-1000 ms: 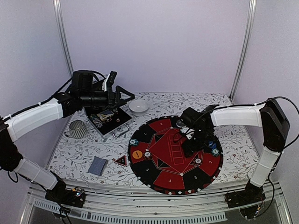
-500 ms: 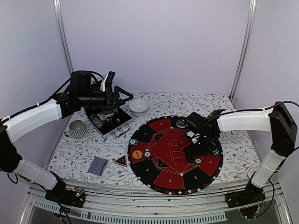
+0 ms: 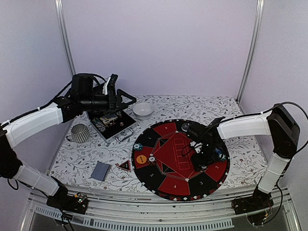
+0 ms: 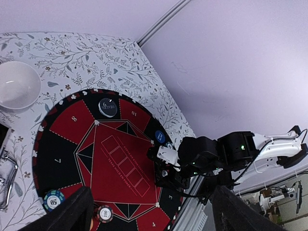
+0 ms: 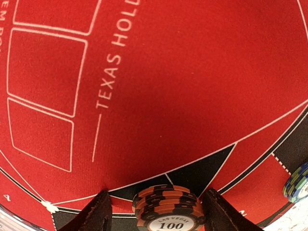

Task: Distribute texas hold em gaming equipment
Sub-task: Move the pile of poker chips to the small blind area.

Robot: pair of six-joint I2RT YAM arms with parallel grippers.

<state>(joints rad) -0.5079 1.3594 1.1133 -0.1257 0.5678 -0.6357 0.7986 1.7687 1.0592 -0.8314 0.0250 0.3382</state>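
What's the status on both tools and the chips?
Left tool open, raised, empty. Right tool open, straddling the orange-black chip stack on the mat. Blue-green chips beside, apart.

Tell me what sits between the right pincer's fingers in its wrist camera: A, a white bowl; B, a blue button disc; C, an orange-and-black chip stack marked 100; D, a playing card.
C: the chip stack, orange and black with 100 on top, stands between the two fingers of the right pincer.
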